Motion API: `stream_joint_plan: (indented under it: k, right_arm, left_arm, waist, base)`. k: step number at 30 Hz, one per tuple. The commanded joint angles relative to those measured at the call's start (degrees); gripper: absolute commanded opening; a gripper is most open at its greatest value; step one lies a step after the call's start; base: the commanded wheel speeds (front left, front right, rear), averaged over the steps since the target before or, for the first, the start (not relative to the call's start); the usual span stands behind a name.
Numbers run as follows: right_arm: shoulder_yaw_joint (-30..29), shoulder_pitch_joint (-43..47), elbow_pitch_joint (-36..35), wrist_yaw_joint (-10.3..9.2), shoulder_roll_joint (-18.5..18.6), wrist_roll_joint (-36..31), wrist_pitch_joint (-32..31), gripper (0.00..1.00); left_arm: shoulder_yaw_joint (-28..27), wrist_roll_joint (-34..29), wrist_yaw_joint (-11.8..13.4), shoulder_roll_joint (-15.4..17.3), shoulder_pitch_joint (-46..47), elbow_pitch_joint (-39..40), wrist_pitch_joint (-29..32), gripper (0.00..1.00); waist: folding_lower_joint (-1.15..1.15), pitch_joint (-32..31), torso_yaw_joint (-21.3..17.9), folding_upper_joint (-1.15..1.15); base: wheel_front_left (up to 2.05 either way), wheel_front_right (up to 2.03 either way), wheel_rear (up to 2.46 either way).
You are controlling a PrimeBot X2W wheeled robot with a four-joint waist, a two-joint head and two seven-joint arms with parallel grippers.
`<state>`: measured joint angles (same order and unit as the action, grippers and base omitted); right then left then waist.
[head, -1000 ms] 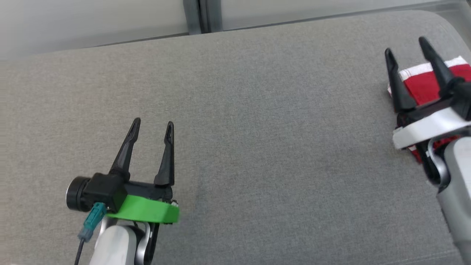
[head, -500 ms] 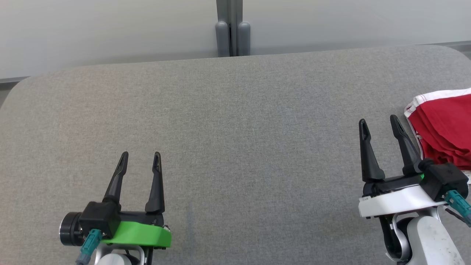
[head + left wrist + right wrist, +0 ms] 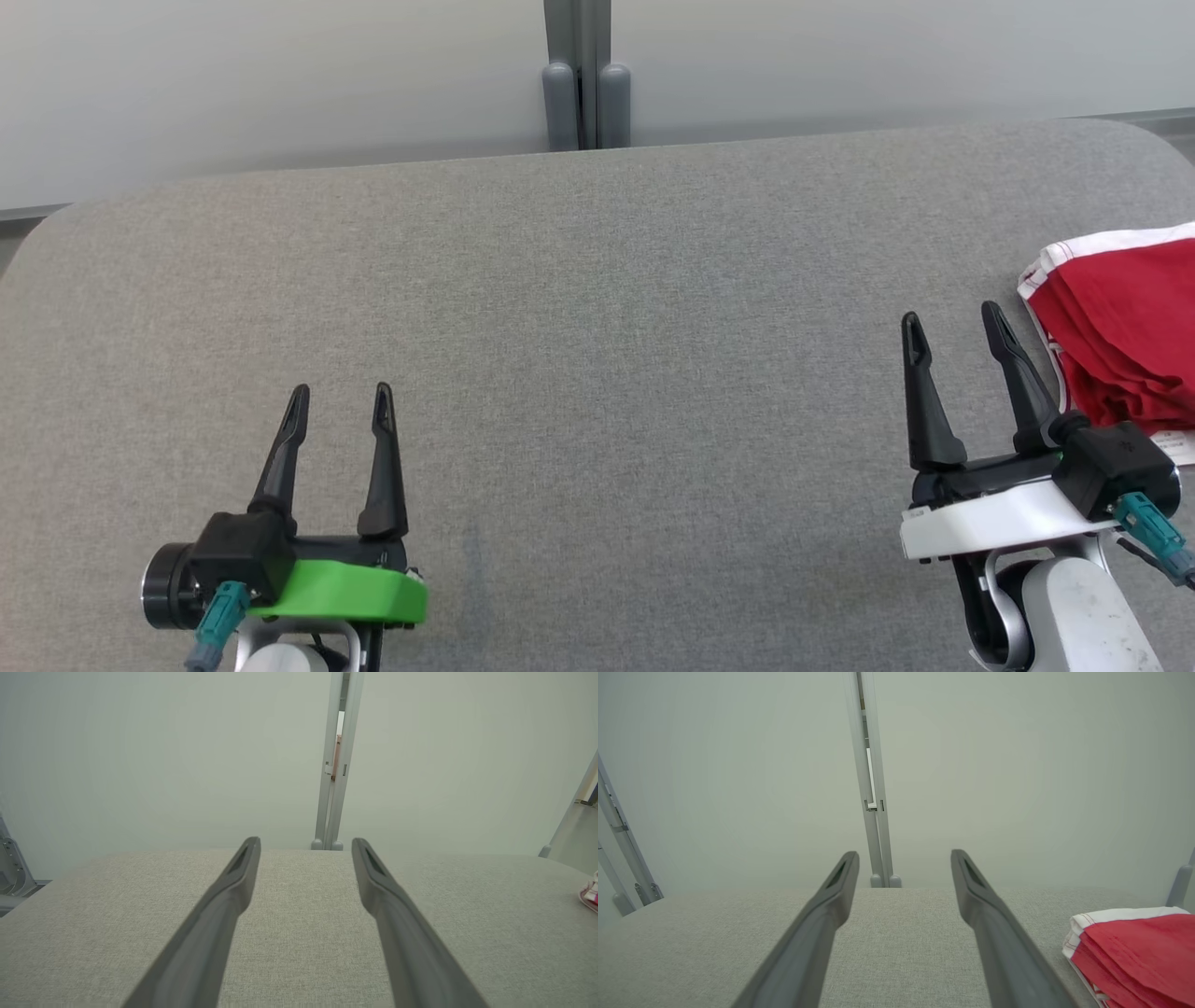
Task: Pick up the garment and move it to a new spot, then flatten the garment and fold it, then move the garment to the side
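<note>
Red folded garment [image 3: 1120, 327] sits at counter [image 3: 597, 327] right edge; right hand [image 3: 950, 317] now backed off it, left hand [image 3: 340, 391] idle, both released, empty. Task looks done.

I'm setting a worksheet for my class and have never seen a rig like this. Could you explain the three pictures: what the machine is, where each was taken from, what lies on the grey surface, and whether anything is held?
This is a wheeled robot with two arms, each ending in a gripper with two long dark fingers. The wide picture comes from a camera on its head, looking down at a grey fabric-covered table. The left gripper, on a green mount, is at lower left. The right gripper, on a white mount, is at lower right. The other two pictures come from a camera on each wrist, looking along that gripper's own fingers. Near the table's right edge lies a red garment with white trim, apparently folded, beside the right gripper but apart from it. Both grippers are open and hold nothing.
</note>
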<state>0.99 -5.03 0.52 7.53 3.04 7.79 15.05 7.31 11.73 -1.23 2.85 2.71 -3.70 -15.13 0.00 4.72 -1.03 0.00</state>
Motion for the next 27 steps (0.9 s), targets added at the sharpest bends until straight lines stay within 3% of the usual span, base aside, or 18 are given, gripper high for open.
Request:
stream_joint_plan:
  k: [1, 7, 22, 23, 27]
  right_arm:
    - [-0.1, -0.4, 0.2, -0.1, 0.0, -0.4, 0.2, 1.0]
    - [0.1, -0.5, 0.3, -0.1, -0.1, -0.3, 0.2, 1.0]
    - [0.3, -0.2, 0.5, -0.1, -0.1, 0.5, 0.2, 1.0]
    - [0.2, 0.0, 0.5, 0.01, -0.2, 0.2, 0.0, 0.0]
    - [0.4, 1.0, 1.9, 0.01, -0.4, 1.3, -0.2, 0.0]
  left_arm:
    - [0.3, 0.1, -0.1, 0.1, -0.9, -0.8, 0.0, 1.0]
    - [0.4, 3.6, -2.3, 0.1, -0.4, -2.0, 0.0, 1.0]
    - [-0.7, 6.5, -4.3, 0.1, -0.4, -3.5, 0.0, 1.0]
    - [-0.5, 6.2, -4.1, 0.0, -0.1, -3.9, 0.0, 0.0]
    - [-0.3, 7.3, -4.1, 0.0, -0.3, -5.4, 0.2, 0.0]
  waist:
    - [0.0, 0.0, -0.1, 0.0]
    - [0.0, 0.0, -0.6, 0.0]
    - [0.0, 0.2, -1.0, 0.0]
    - [0.0, 0.2, -1.0, 0.0]
    - [0.0, 0.2, -1.0, 0.0]
  base:
    - [0.0, 0.0, 0.0]
    - [0.0, 0.0, 0.0]
    - [0.0, 0.0, 0.0]
    - [0.0, 0.0, 0.0]
    - [0.0, 0.0, 0.0]
